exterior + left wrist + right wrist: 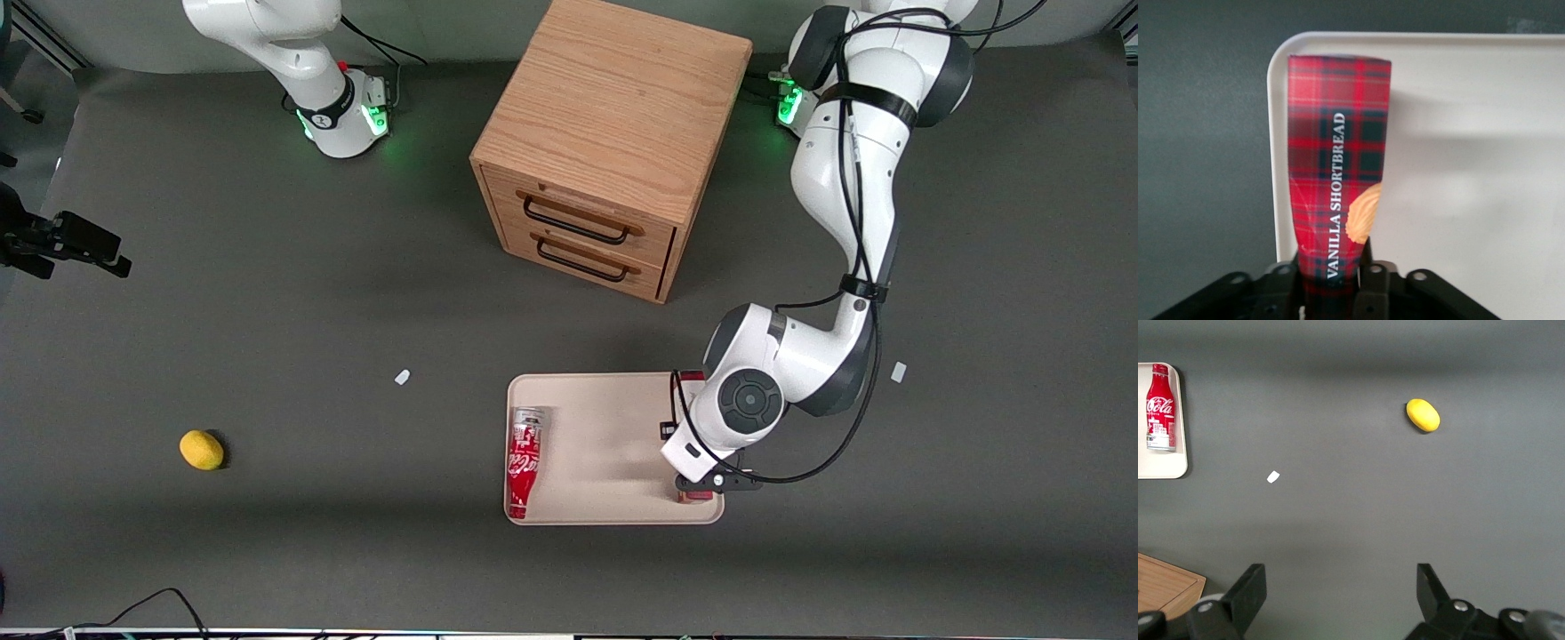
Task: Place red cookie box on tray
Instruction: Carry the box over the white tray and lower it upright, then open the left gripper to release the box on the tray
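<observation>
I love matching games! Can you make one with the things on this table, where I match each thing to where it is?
Things:
1. red cookie box
2. Coca-Cola bottle
3. lemon
4. wooden drawer cabinet

Places:
A. lying on the tray, at its edge toward the parked arm
B. alone on the table, toward the parked arm's end
C. held in the gripper over the tray's edge toward the working arm
D. standing on the table, farther from the front camera than the tray

Pairs: 1-C, 2-A, 3-B, 4-D
</observation>
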`<action>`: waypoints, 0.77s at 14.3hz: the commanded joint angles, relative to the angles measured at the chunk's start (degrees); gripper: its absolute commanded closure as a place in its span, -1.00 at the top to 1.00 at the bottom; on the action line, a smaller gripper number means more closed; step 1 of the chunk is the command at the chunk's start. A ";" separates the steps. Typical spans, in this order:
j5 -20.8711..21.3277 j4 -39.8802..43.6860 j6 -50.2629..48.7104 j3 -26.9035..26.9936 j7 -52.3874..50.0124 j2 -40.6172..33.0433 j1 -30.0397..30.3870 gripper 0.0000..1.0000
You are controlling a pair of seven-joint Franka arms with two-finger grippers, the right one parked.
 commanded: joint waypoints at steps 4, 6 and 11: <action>0.38 -5.64 1.54 0.72 -0.90 -7.15 0.09 1.00; 0.11 -8.63 1.37 0.55 -1.08 -12.68 1.84 1.00; -0.24 -26.54 -0.47 0.11 -0.37 -34.46 9.48 1.00</action>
